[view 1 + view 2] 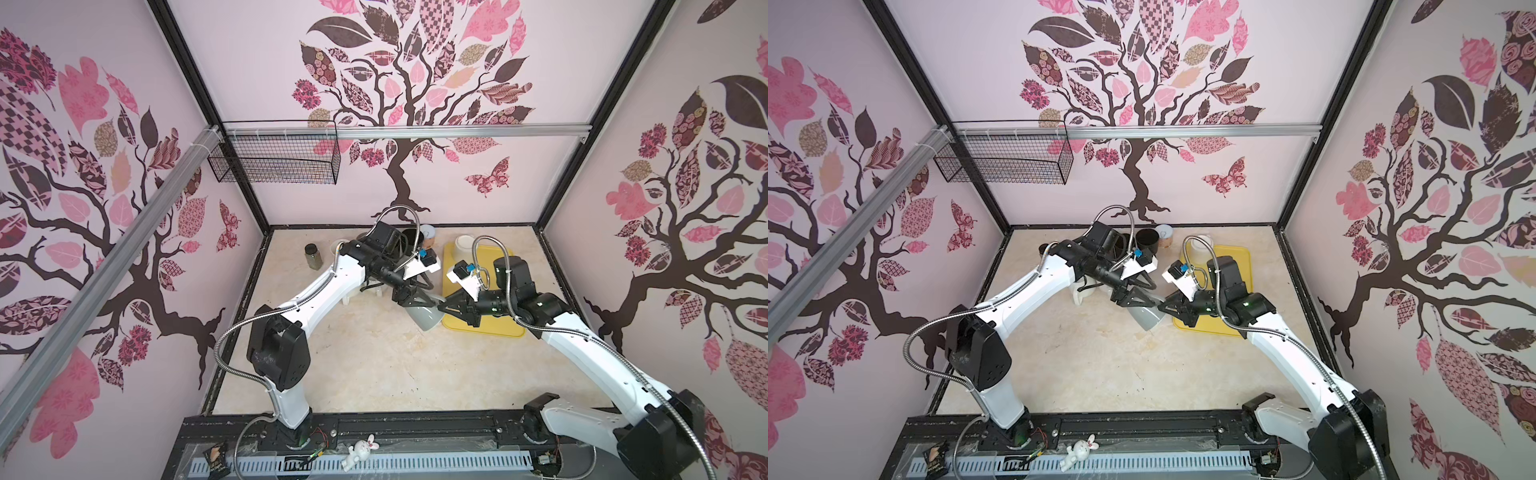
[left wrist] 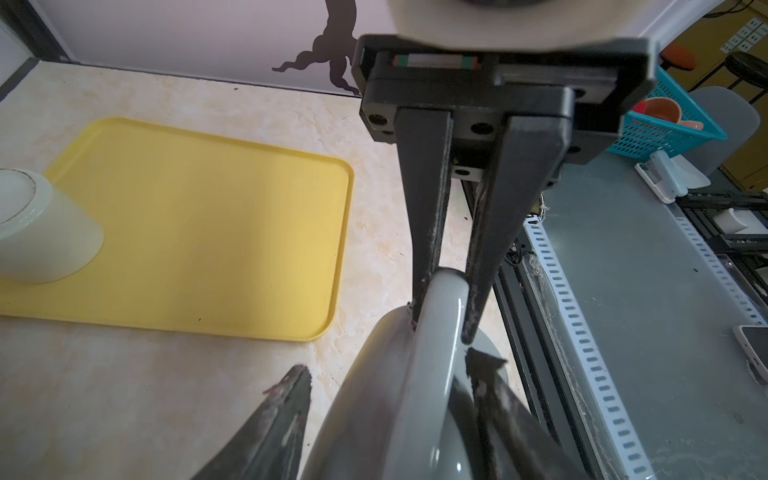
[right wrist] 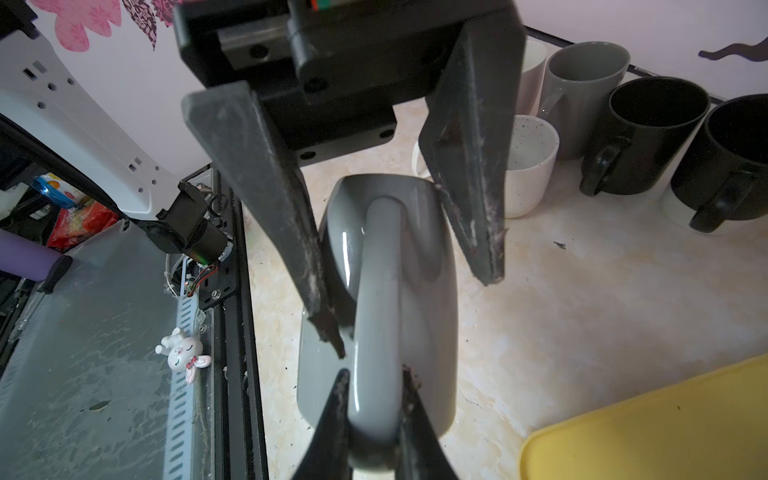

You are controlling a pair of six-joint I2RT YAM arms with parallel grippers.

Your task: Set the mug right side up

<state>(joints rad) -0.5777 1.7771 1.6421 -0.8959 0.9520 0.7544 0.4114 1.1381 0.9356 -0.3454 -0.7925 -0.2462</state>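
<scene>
Left of the yellow tray, right gripper pinches the grey mug by its handle, left gripper spread; mug may swivel loose

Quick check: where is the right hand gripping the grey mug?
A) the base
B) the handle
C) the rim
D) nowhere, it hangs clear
B: in the right wrist view the right hand is shut, with one finger on each side of the handle of the mug.

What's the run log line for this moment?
mug: tipped on side | right tool: shut on handle | left tool: straddling mug body, grip unclear | task: not done
</scene>
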